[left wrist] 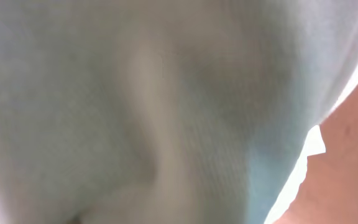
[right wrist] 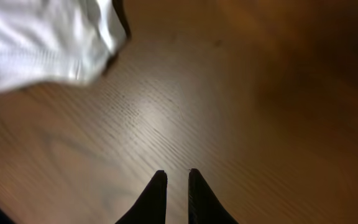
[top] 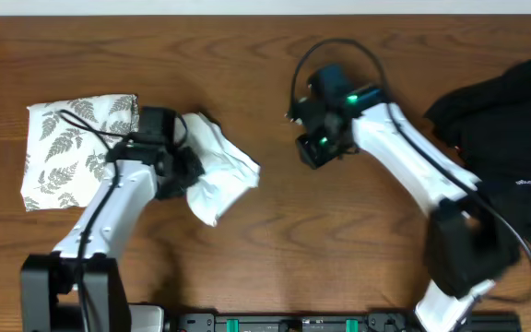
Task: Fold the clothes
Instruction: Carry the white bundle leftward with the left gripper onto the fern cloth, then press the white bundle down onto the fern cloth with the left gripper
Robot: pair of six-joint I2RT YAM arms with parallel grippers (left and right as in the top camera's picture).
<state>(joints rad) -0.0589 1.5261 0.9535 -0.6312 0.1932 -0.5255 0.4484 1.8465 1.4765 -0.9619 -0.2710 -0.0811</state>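
The shirt is at the left hand, left of centre in the view of the desk, bunched into a small lumpy white packet with a corner sticking out toward the front edge. Not a clean fold by any stretch. I can't see the chest graphic at all.

The left hand is right on the shirt's left side. Its own camera shows nothing but pale fabric up close, so I honestly can't tell if it's gripping cloth or just pressing on it.

The right hand hovers over bare wood just right of the shirt, with its fingers pinched nearly together on nothing.

My read is this is carrying the folded shirt over to the fern cloth. Next move probably needs the left hand to bring the shirt to the fern cloth and let go, while the right stays away.

There's a folded fern cloth just behind the left arm, and a black garment heaped far right.
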